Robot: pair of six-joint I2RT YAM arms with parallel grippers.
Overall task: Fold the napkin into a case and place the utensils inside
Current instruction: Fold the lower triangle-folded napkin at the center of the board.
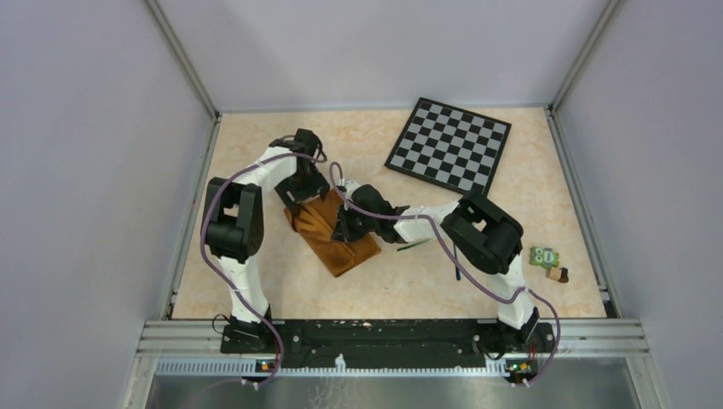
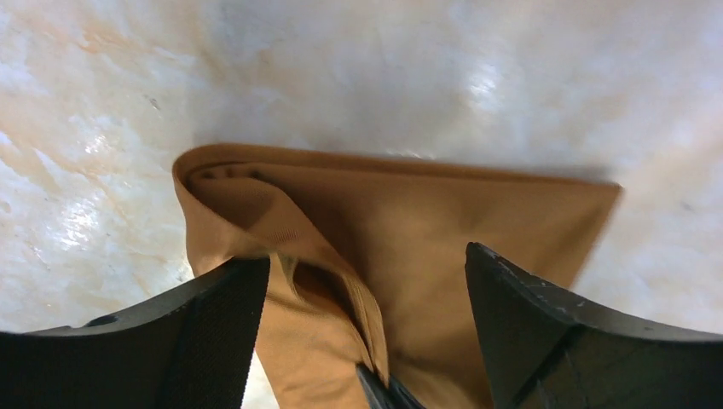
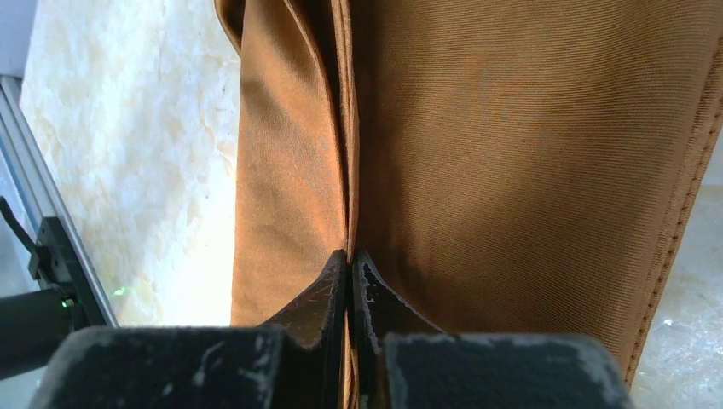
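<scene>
The rust-brown napkin (image 1: pixel 341 245) lies folded into a long strip on the marble table, left of centre. My left gripper (image 1: pixel 300 198) hangs over its far end. In the left wrist view it (image 2: pixel 362 260) is open, its fingers straddling the cloth (image 2: pixel 443 221) without touching it, and a raised fold stands between them. My right gripper (image 1: pixel 344 228) sits at the strip's middle. Seen from the right wrist it (image 3: pixel 349 256) is shut on that upright fold edge of the napkin (image 3: pixel 511 128). A thin dark sliver (image 1: pixel 418 245) beside the right forearm may be one of the utensils; otherwise they are hidden.
A black-and-grey checkered board (image 1: pixel 449 145) lies tilted at the back right. A small green toy (image 1: pixel 545 256) and a brown piece (image 1: pixel 558 274) sit near the right wall. Grey walls with metal rails close in the table on three sides.
</scene>
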